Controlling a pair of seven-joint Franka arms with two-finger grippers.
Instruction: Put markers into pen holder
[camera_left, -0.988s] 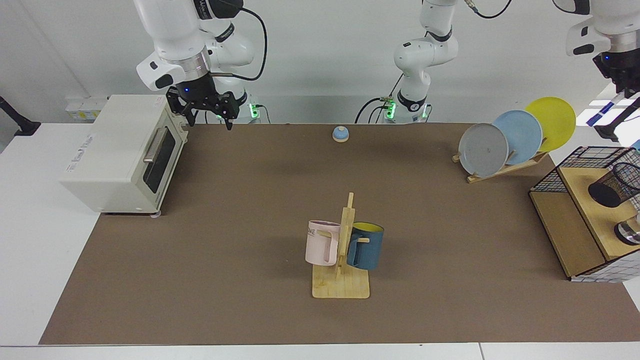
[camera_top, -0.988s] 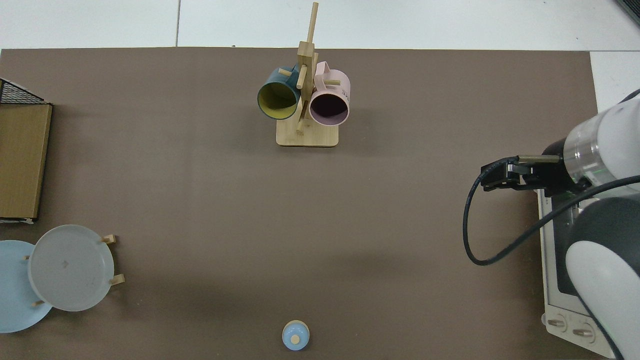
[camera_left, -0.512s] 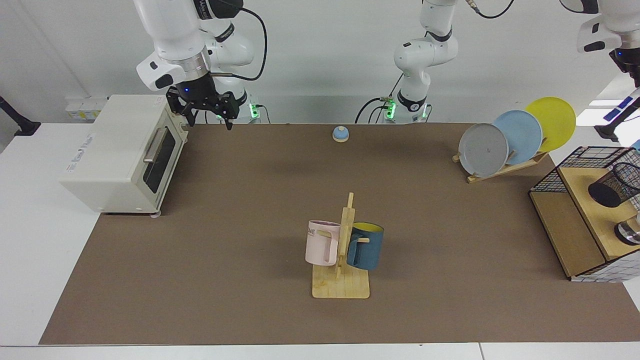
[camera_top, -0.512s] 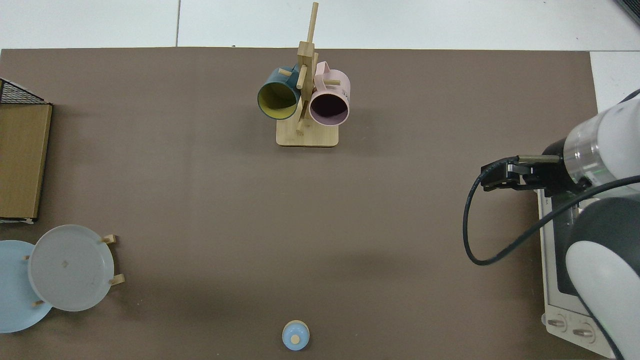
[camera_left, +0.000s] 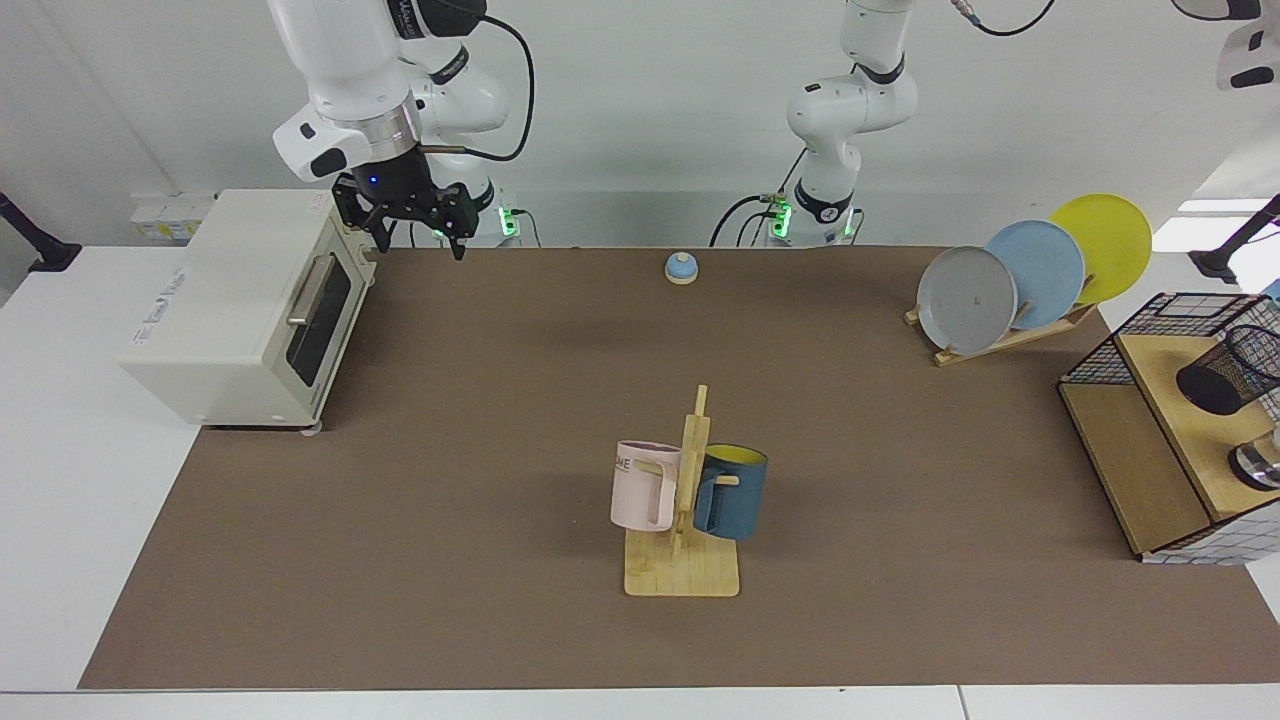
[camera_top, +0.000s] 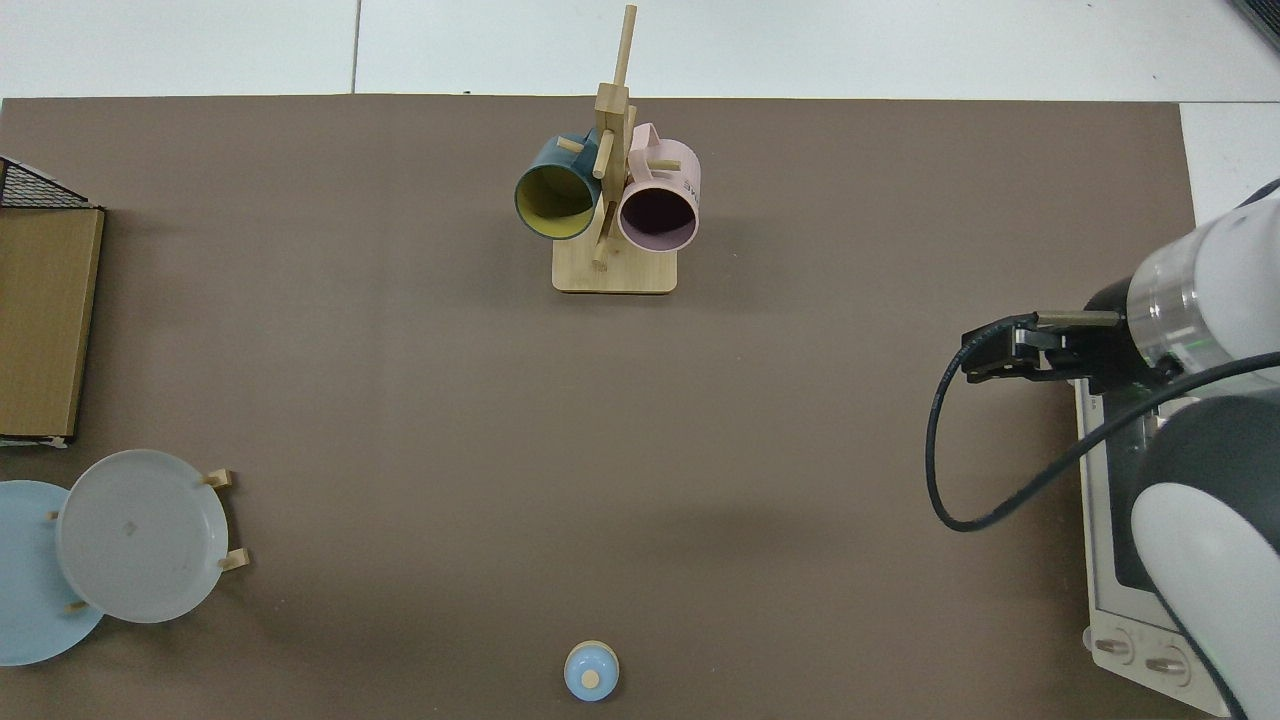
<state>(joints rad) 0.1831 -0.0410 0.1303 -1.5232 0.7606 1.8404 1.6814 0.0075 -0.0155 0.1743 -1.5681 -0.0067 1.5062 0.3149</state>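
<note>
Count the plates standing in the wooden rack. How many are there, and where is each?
3. The grey plate stands in front, the blue plate behind it, the yellow plate at the back. None seems hidden.

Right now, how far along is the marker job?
Nothing looks done: the pen holder on the shelf at the facing view's right shows no marker in it. The left arm has lifted almost out of frame at the top right, so its gripper and the marker are out of view now. The right gripper waits open beside the toaster oven. Left: bring the marker over the holder and drop it in.
</note>
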